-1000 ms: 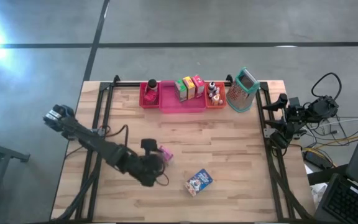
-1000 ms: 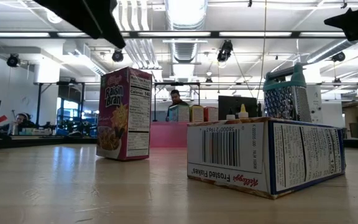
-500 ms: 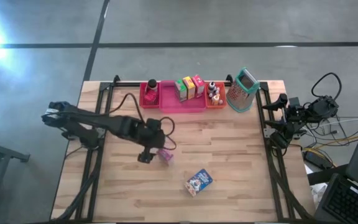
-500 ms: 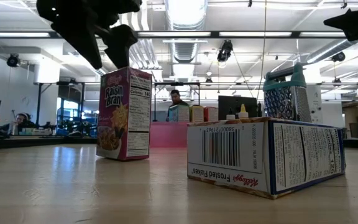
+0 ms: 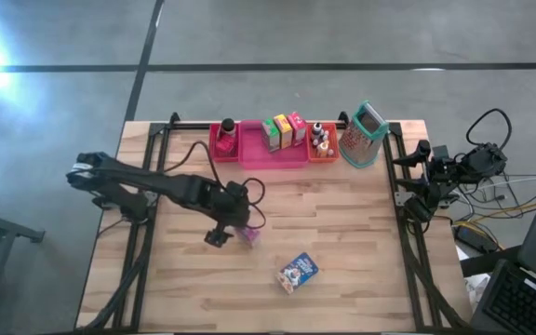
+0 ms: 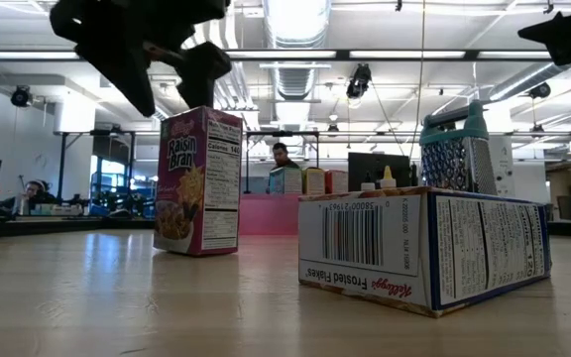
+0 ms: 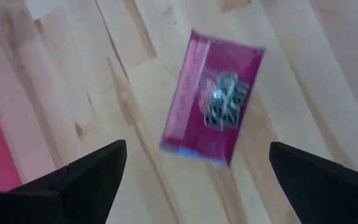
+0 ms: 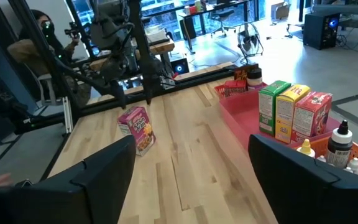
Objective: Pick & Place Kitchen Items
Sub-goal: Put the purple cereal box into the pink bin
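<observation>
A purple Raisin Bran box [image 5: 247,233] [image 6: 199,180] stands upright on its bottom end on the wooden table [image 5: 342,214]. My left gripper [image 5: 220,233] [image 6: 170,87] hangs open just above the box's top [image 7: 213,99], a little to its left, fingers pointing down and touching nothing. A blue Frosted Flakes box [image 5: 297,272] [image 6: 424,248] lies on its side nearer the front edge. My right gripper [image 8: 191,186] waits open at the table's right edge [image 5: 415,186].
Along the far edge stand a red tray [image 5: 223,141], a pink tray [image 5: 266,154] with three small boxes [image 5: 284,130] and an orange tray [image 5: 322,149] with small bottles. A grater [image 5: 363,135] stands beside them. People sit beyond the table [image 8: 33,43].
My left gripper has shifted a little toward the far edge, turning as it went, and now hovers over the purple box. Its fingers have stayed open. Neither box has moved.
</observation>
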Robot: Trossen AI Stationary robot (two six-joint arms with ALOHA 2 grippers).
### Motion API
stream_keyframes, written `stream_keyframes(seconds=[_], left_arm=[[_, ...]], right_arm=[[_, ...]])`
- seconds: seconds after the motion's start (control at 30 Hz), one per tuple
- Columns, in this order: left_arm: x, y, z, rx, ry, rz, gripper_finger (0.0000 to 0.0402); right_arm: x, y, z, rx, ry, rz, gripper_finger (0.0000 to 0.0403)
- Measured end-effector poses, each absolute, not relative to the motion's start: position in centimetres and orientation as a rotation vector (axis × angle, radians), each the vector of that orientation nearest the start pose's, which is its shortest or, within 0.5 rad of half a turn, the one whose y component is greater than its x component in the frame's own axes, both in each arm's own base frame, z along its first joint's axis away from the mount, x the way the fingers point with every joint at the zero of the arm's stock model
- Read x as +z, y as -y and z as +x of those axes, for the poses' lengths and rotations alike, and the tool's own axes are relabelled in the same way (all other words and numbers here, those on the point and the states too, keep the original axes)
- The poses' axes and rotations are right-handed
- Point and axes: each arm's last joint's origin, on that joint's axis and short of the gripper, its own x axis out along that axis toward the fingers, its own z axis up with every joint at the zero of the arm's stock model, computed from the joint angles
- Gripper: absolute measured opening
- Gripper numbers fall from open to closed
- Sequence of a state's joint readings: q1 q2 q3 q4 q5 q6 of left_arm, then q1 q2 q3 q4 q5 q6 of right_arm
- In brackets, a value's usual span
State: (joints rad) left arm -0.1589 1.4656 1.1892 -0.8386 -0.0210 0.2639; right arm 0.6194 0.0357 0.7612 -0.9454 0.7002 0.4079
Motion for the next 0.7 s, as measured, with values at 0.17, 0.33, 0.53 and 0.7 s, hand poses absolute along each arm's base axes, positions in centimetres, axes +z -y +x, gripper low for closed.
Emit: stream_keyframes(seconds=[0.17, 0.33, 0.53, 0.7], left_arm=[[25.4, 4.7, 29.6, -0.3, -1.116, 0.373, 0.0399], [24.5, 4.9, 30.5, -0.319, -1.112, 0.369, 0.0399], [23.0, 5.2, 31.6, -0.346, -1.123, 0.352, 0.0399], [22.5, 5.2, 31.8, -0.336, -1.142, 0.333, 0.0399]], right_arm=[[30.1, 2.3, 0.1, -0.114, -0.154, 0.272, 0.0289], [30.1, 2.3, 0.1, -0.114, -0.154, 0.272, 0.0275], [30.1, 2.3, 0.1, -0.114, -0.154, 0.272, 0.0257], [30.1, 2.3, 0.1, -0.114, -0.154, 0.272, 0.0243]])
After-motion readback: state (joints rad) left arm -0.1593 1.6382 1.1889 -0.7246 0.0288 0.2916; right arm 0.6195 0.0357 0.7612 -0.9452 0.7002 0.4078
